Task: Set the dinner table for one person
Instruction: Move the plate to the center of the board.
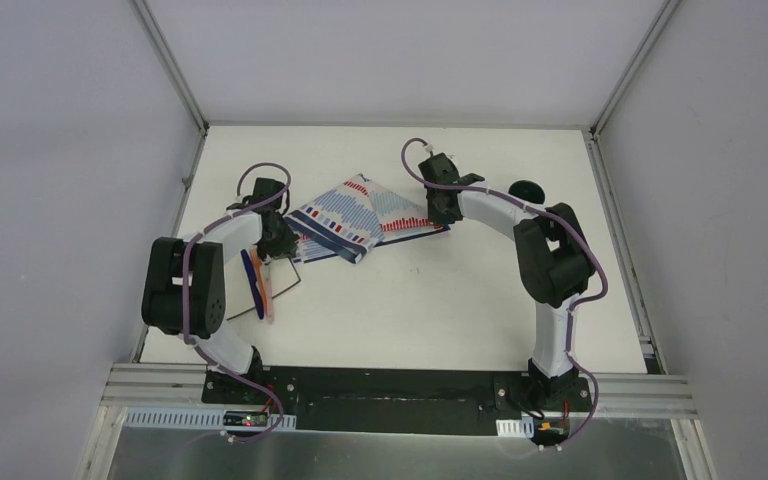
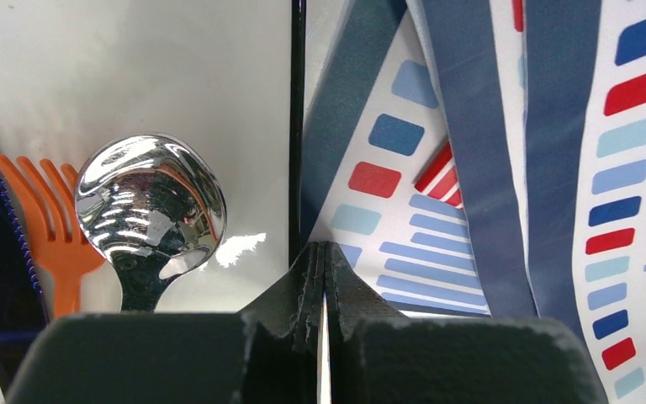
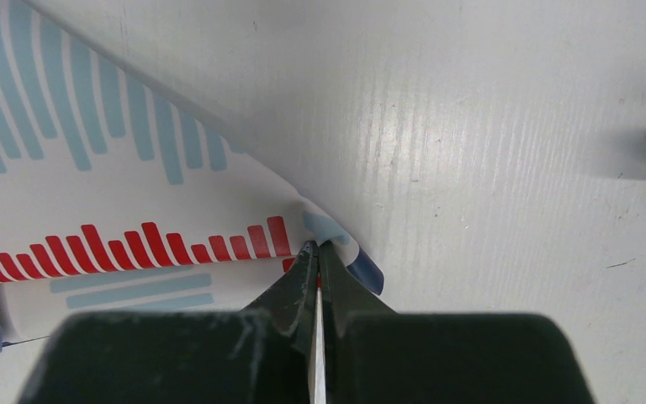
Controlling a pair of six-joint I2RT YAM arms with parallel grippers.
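The striped red-blue-white cloth (image 1: 360, 215) lies crumpled and partly folded on the white dinner table (image 1: 410, 310). My left gripper (image 1: 282, 238) is shut and empty at the cloth's left corner; in the left wrist view its tips (image 2: 324, 250) meet over the cloth (image 2: 437, 210). At the right corner my right gripper (image 1: 441, 214) is shut too. There the cloth (image 3: 92, 210) curls up between the tips (image 3: 315, 248). A shiny spoon (image 2: 147, 210) and an orange fork (image 2: 55, 223) lie on a white square plate (image 2: 135, 59) just left of the cloth.
The black-rimmed plate (image 1: 288, 277) sits under the left arm with the orange fork (image 1: 266, 292) and a blue utensil (image 1: 251, 276). A black round object (image 1: 527, 189) stands behind the right arm. Grey rails (image 1: 175, 215) edge the table.
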